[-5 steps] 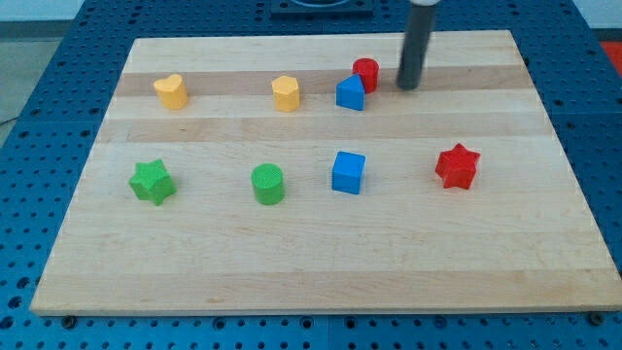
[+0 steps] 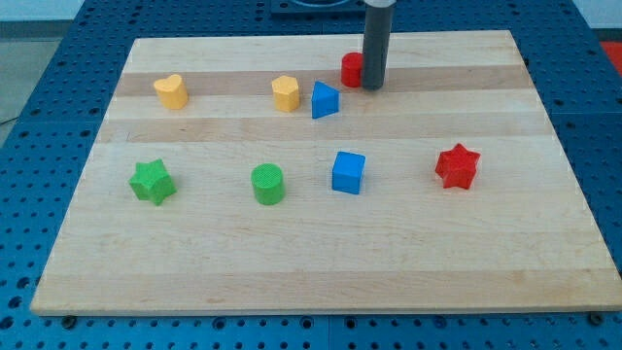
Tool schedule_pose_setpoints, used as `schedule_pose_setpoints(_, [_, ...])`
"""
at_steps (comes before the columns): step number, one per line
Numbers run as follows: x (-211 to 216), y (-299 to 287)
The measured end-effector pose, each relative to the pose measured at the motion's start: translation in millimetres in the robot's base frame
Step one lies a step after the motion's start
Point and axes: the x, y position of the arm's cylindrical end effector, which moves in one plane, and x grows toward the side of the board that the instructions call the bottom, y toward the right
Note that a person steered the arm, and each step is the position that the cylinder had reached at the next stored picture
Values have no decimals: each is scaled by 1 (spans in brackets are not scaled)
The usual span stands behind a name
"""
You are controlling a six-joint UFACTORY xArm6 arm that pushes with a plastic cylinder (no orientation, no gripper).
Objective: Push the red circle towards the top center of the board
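The red circle sits near the board's top edge, a little right of centre. My tip stands right against its right side, and the rod hides part of it. A blue triangular block lies just below and to the left of the red circle, apart from it. A yellow block sits to the left of the blue triangle.
A yellow heart-shaped block is at the upper left. A green star, a green cylinder, a blue cube and a red star form a row across the middle of the wooden board.
My tip moved left and now touches the red circle, which slid left. The blue triangle also slid left and slightly down, closer to the yellow block.
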Motion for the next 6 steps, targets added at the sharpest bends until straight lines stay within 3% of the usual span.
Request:
schedule_pose_setpoints(2, [-3,-106])
schedule_pose_setpoints(4, [-12,-23])
schedule_pose_setpoints(6, [-35,-92])
